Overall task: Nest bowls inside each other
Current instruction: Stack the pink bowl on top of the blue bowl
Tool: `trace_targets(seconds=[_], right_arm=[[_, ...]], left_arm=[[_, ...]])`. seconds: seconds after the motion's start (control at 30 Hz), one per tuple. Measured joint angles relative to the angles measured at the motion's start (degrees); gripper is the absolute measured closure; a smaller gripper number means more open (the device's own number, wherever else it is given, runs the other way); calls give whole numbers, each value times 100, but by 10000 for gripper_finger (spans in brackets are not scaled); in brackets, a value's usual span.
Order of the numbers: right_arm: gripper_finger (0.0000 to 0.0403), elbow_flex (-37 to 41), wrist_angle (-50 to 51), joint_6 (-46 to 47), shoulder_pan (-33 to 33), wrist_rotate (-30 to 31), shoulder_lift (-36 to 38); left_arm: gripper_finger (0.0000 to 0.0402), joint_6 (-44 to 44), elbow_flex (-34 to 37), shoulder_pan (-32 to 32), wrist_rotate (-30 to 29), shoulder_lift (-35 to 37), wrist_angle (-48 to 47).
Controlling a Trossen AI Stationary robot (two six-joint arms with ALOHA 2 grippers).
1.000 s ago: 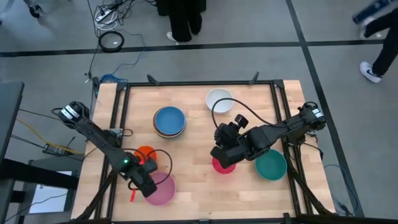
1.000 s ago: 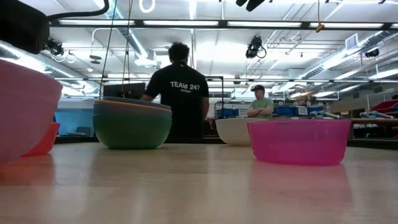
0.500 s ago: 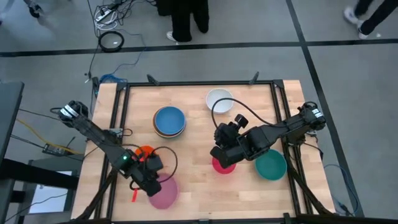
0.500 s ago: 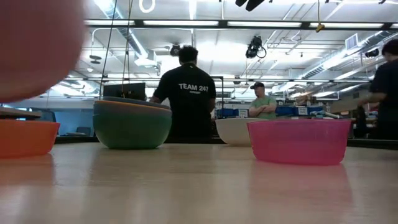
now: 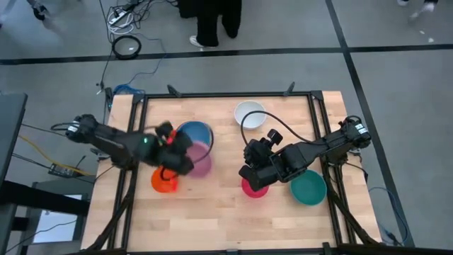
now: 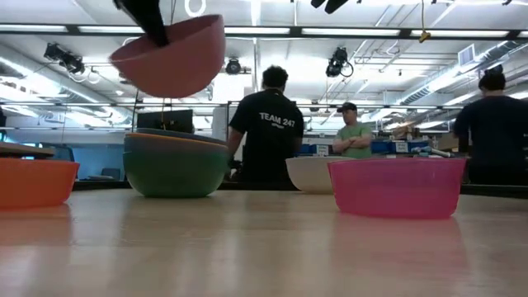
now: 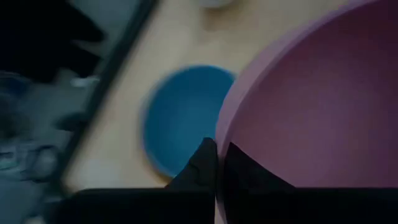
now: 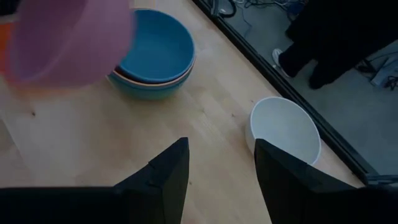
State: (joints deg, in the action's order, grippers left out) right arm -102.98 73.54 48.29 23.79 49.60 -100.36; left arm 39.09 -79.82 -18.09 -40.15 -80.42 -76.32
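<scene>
I'm looking at a robotics lab or workshop hall, open ceiling with exposed ducts (image 6: 177, 58) and strip lights (image 6: 247, 31), grey floor with loose cables (image 5: 127, 14), framed wooden table (image 5: 226, 212), people (image 6: 272, 124) standing at benches behind

pink bowl (image 5: 199, 160), blue bowl (image 5: 191, 132), white bowl (image 5: 249, 113), teal bowl (image 5: 308, 188), orange bowl (image 5: 165, 182), light wood table (image 5: 226, 212)

Pink bowl (image 8: 68, 40) hangs blurred over the stacked blue bowls (image 8: 158, 53); white bowl (image 8: 285, 130) stands apart
</scene>
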Motion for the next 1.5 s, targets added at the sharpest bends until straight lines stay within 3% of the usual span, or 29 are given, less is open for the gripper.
trace_targets(seconds=[0.1, 0.23, 0.37, 0.6, 0.87, 1.5], right_arm=[[234, 0, 0, 0, 0, 0, 0], [234, 0, -1, 0, 0, -2, 0], [234, 0, -2, 13, 0, 0, 0], [234, 0, -7, 17, 0, 0, 0], [234, 0, -13, 28, 7, -5, 0], [234, 0, -17, 29, 7, -11, 0]], left_arm=[[394, -365, -343, 515, -225, 6, -554], [394, -1187, -441, 1233, -65, 137, -496], [394, -2015, -441, 1862, 474, 182, -171], [394, -3273, -441, 2823, 2150, 173, 469], [394, -3772, -346, 3628, 2711, 173, 564], [385, -4139, 1463, 4376, 3257, 166, 2061]])
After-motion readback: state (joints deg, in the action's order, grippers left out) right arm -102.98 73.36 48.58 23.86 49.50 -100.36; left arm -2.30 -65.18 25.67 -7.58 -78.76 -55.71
